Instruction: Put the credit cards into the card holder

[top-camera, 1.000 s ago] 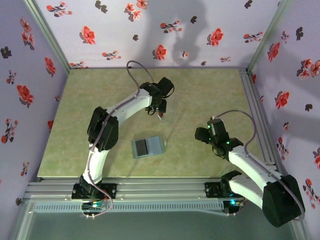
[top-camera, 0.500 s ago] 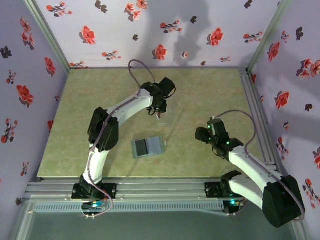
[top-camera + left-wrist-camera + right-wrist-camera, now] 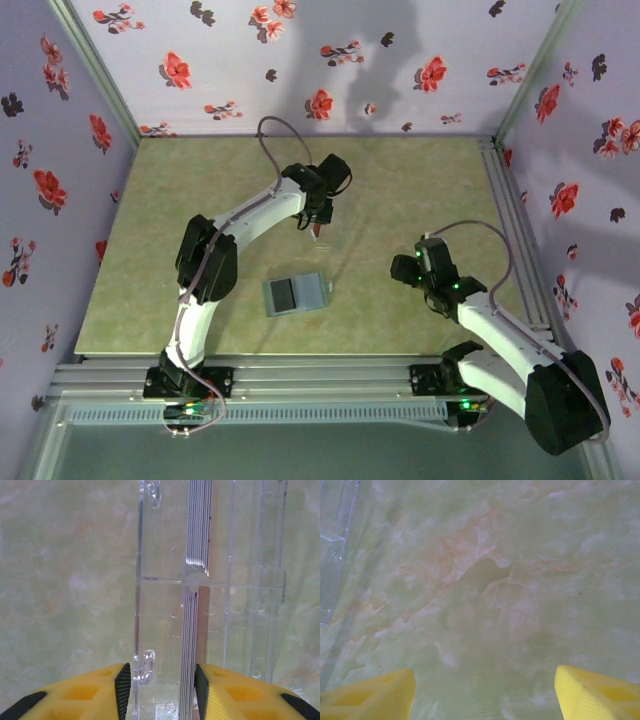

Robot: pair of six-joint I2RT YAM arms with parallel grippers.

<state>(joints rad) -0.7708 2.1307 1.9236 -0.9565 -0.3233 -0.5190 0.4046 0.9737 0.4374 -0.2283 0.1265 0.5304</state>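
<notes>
Beyond the holder (image 3: 295,293), cards (image 3: 190,650) stand on edge in a clear rack (image 3: 245,605); left fingers (image 3: 95,695) narrow about one stack, grip uncertain; right fingers (image 3: 600,690) wide, empty. Cards judged light, stiff, slick: pinch the flat faces.

Nothing can be read: no text, label, brand, number or sign (the card holder (image 3: 295,294) towards the table's (image 3: 420,190) near edge is too small for print to show, and the credit cards (image 3: 190,650) stand edge-on in a clear rack (image 3: 137,555)).
</notes>
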